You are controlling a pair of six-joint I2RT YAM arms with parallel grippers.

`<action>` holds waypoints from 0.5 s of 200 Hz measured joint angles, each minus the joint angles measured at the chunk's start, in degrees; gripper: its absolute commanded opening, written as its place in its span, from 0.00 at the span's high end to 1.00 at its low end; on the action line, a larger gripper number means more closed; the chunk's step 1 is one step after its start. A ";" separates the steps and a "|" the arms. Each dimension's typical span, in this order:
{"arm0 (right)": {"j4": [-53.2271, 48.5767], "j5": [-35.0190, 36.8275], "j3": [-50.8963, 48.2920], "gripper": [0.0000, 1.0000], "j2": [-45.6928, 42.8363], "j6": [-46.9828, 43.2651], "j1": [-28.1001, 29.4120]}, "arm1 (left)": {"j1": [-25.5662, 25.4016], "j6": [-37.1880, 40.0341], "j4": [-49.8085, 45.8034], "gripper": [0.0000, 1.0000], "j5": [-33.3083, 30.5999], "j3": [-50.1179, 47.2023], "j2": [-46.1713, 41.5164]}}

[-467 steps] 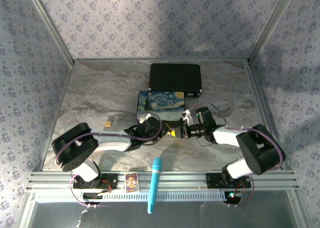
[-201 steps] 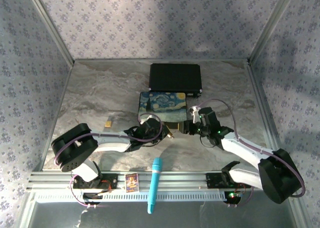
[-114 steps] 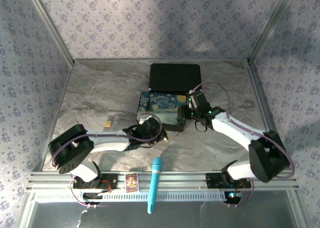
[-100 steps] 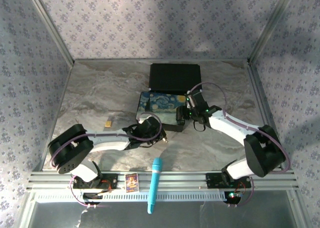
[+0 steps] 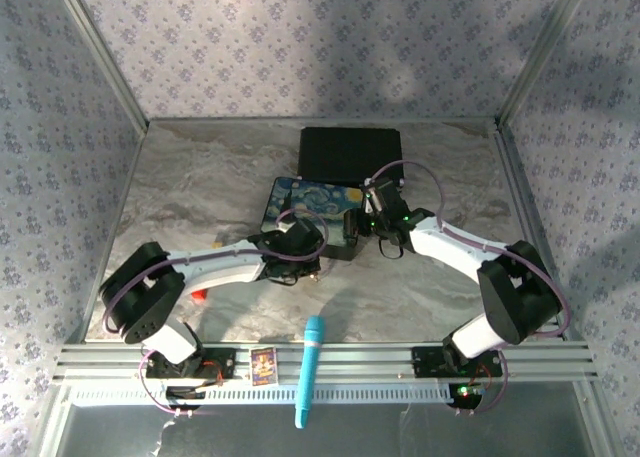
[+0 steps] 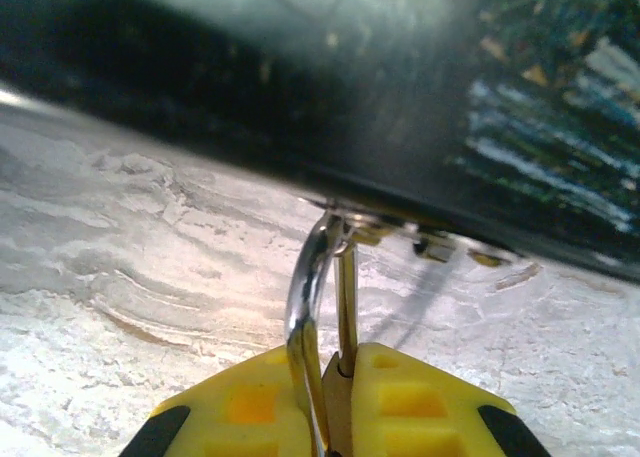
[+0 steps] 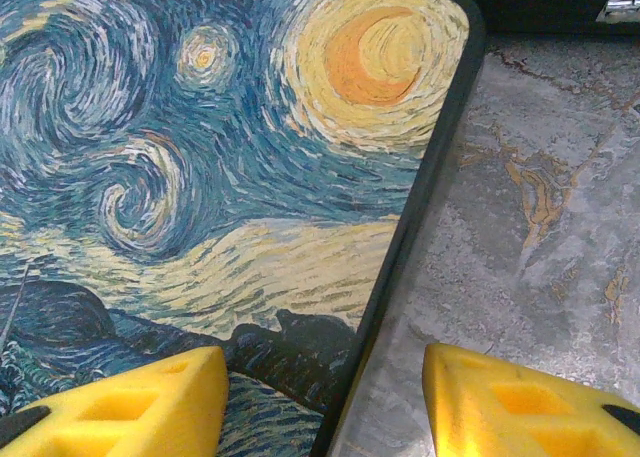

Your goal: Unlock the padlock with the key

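Left pincer (image 6: 336, 377): clamped on the padlock (image 6: 303, 302), with my two yellow pads (image 6: 250, 407) pressed in on it from either side, at the near edge of the painted box (image 5: 300, 205).
Padlock, look: a slim silvery shackle loop, bright and curved, rises from between my pads. A sliver of brass-gold shows in the slit below it. A thin straight metal strip stands just beside the loop; I cannot tell what it is.
Padlock, place: against the painted box's dark near side wall. The top of the loop meets a small metal fitting (image 6: 350, 227) at that wall's lower edge, just above the bench (image 6: 130, 237).
Right pincer (image 7: 325, 402): fingers apart and holding nothing, straddling the painted box's right edge. One fingertip is over the painted lid, the other over bare bench.
Painted box, look: a swirling blue-and-yellow night sky on the lid, with a black rim, lying flat.
Black case (image 5: 350, 155): just behind the painted box, on its far side.
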 measured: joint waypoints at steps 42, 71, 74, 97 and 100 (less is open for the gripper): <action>0.07 0.22 0.35 0.45 0.50 -0.20 0.26 | -0.13 1.42 -4.24 0.98 -1.75 3.54 2.36; 0.42 -0.04 0.35 0.46 0.79 -0.20 0.26 | -1.20 1.33 -6.36 0.95 -3.56 5.49 3.93; 0.44 -0.07 0.35 0.46 0.81 -0.20 0.26 | -1.27 1.31 -6.40 0.95 -3.72 5.57 4.04; 0.66 -0.24 0.35 0.46 0.90 -0.20 0.26 | -1.73 0.68 -6.58 0.93 -4.72 6.10 4.79; 0.68 -0.26 0.35 0.46 0.90 -0.20 0.26 | -1.86 0.57 -6.54 0.93 -4.92 6.14 4.85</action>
